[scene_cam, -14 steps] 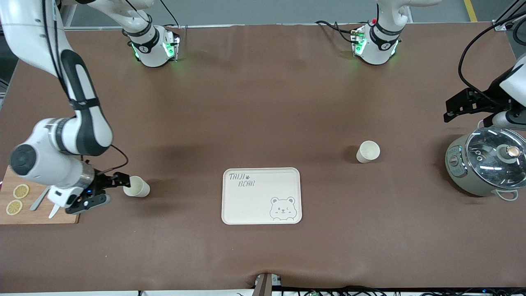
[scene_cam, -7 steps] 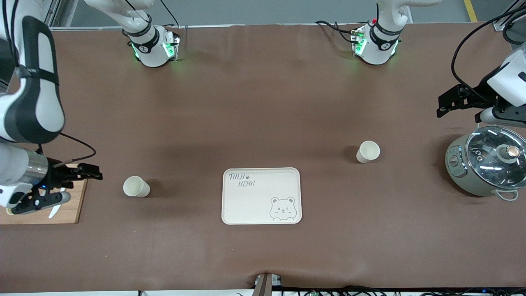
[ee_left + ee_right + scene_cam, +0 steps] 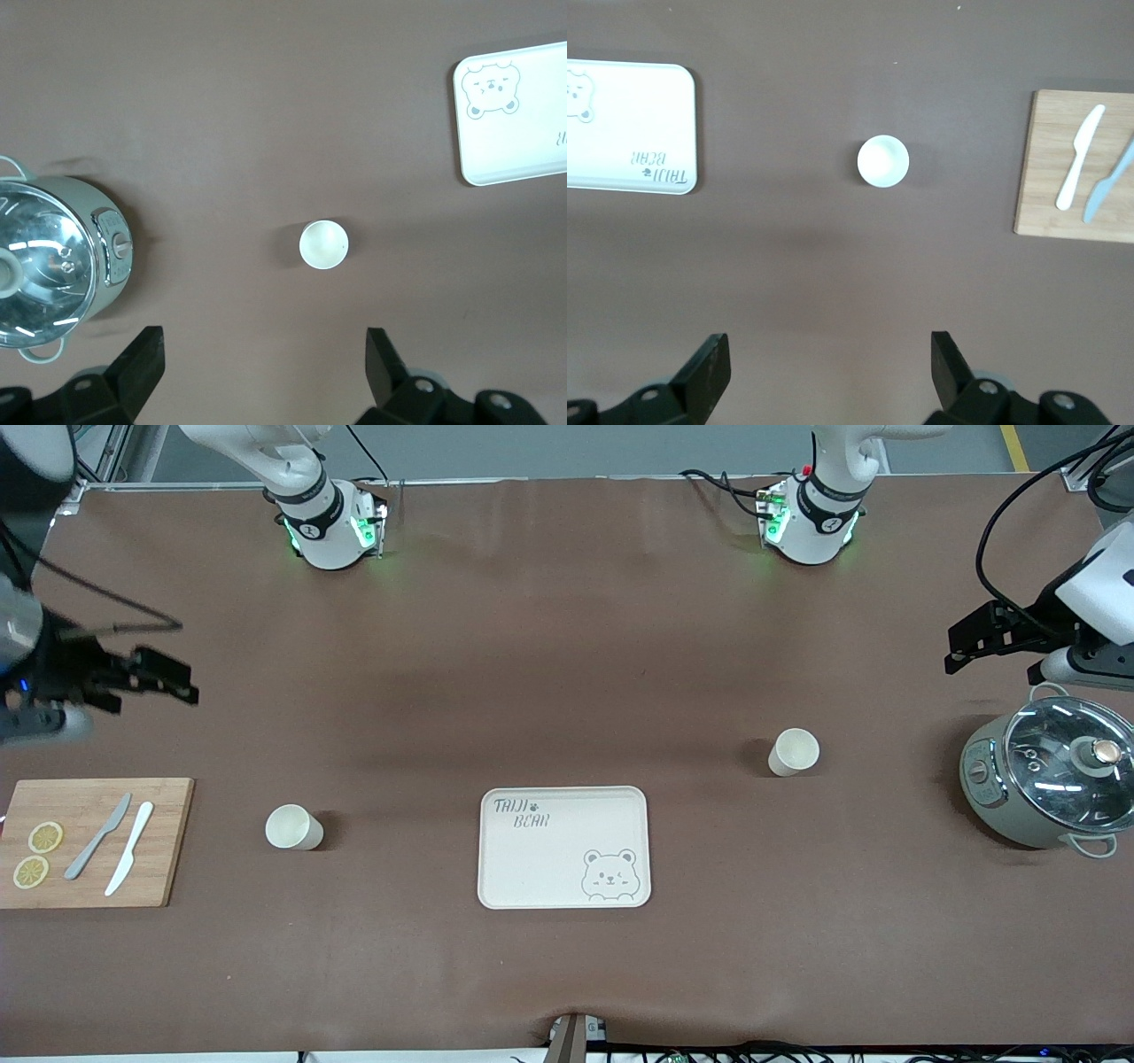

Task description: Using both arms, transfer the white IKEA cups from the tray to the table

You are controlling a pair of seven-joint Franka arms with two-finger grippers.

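Two white IKEA cups stand upright on the brown table. One cup is toward the right arm's end, between the cutting board and the bear tray, and shows in the right wrist view. The other cup is toward the left arm's end, between the tray and the pot, and shows in the left wrist view. My right gripper is open and empty, up over bare table at its end, apart from its cup. My left gripper is open and empty, over the table by the pot.
A cream bear tray lies mid-table near the front edge, with nothing on it. A wooden cutting board with two knives and lemon slices lies at the right arm's end. A lidded pot stands at the left arm's end.
My right gripper has drawn away from the cup it was beside and risen toward the table's edge, uncovering the cutting board. The left gripper has shifted only slightly. Both cups stayed put.
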